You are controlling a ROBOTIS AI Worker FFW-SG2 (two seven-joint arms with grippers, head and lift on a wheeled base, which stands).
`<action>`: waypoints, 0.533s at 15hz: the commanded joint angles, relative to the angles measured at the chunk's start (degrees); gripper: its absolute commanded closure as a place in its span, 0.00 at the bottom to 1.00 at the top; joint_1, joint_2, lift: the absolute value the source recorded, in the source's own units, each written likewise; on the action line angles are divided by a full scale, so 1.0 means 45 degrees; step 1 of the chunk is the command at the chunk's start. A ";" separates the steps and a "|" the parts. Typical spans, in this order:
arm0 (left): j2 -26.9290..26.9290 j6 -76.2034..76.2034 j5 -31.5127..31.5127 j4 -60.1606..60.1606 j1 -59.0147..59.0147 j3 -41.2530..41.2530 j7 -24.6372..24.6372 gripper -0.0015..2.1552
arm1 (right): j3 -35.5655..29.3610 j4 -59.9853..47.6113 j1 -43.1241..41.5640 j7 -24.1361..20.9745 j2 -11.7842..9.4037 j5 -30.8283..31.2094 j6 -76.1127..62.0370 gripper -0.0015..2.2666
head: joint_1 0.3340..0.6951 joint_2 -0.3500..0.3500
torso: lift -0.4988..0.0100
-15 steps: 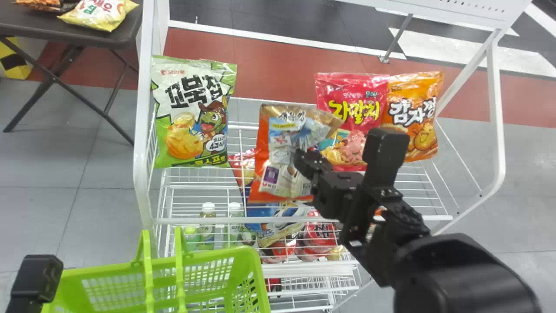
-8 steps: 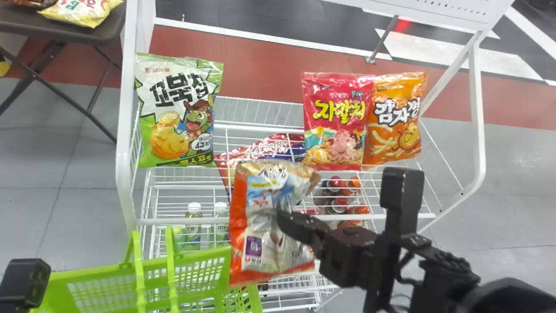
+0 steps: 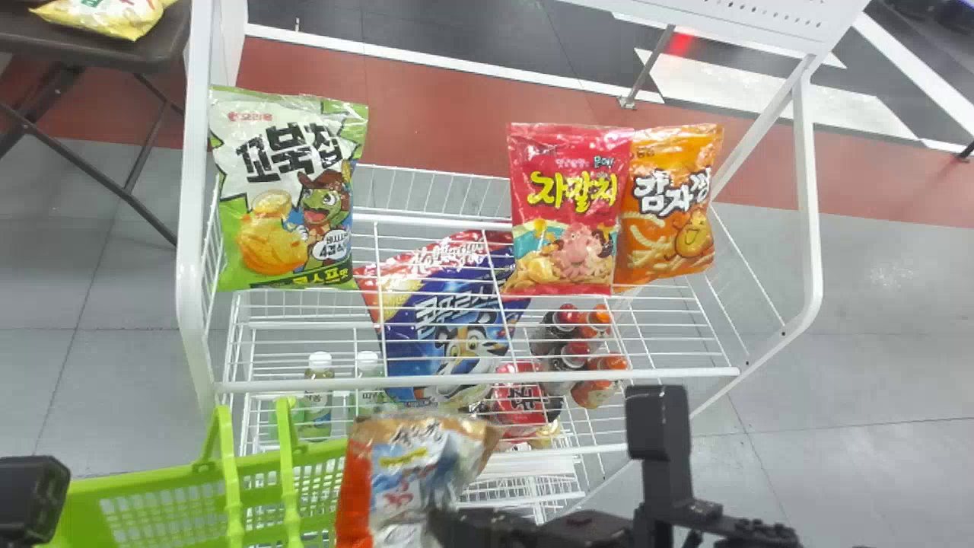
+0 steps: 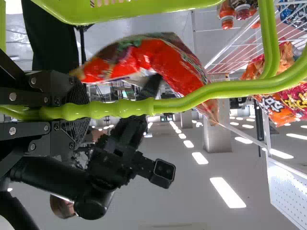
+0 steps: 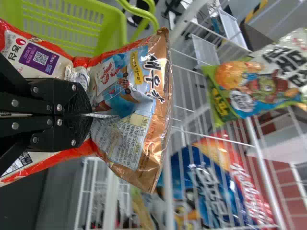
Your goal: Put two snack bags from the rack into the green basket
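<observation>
Pinching the shiny orange snack bag (image 5: 124, 72), the black right gripper (image 5: 90, 115) is right of the green plastic basket (image 3: 137, 481); the black left gripper (image 4: 79, 111) squeezes its handle (image 4: 125, 108).

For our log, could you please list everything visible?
snack bag: one, orange, in right gripper
chips bag: one, green, rack left
red bag: one, red, rack right
orange bag: one, orange, beside it
cereal bag: one, blue, lower rack
bottles: several, mixed, lower rack
packs: some, red, lower rack
rack: one, white, centre
table: one, dark, left
yellow bag: one, yellow, on table
basket: one, green, near left
left gripper: one, black, on basket handle
right gripper: one, black, pinching snack bag
</observation>
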 commanded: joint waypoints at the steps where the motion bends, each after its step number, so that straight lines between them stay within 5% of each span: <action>1: 0.0001 0.0015 -0.0006 0.0000 -0.0115 0.0011 0.0022 0.59 | 0.0720 0.0392 0.0127 -0.0001 -0.0009 -0.0323 0.0341 0.96 | 1.00 0.00 | 0.97; 8: -0.0038 0.0015 0.0014 -0.0215 -0.0095 -0.0067 0.0120 0.59 | 0.2849 0.2775 -0.0380 -0.0314 -0.0028 0.1064 -0.1768 0.96 | 1.00 0.23 | 0.97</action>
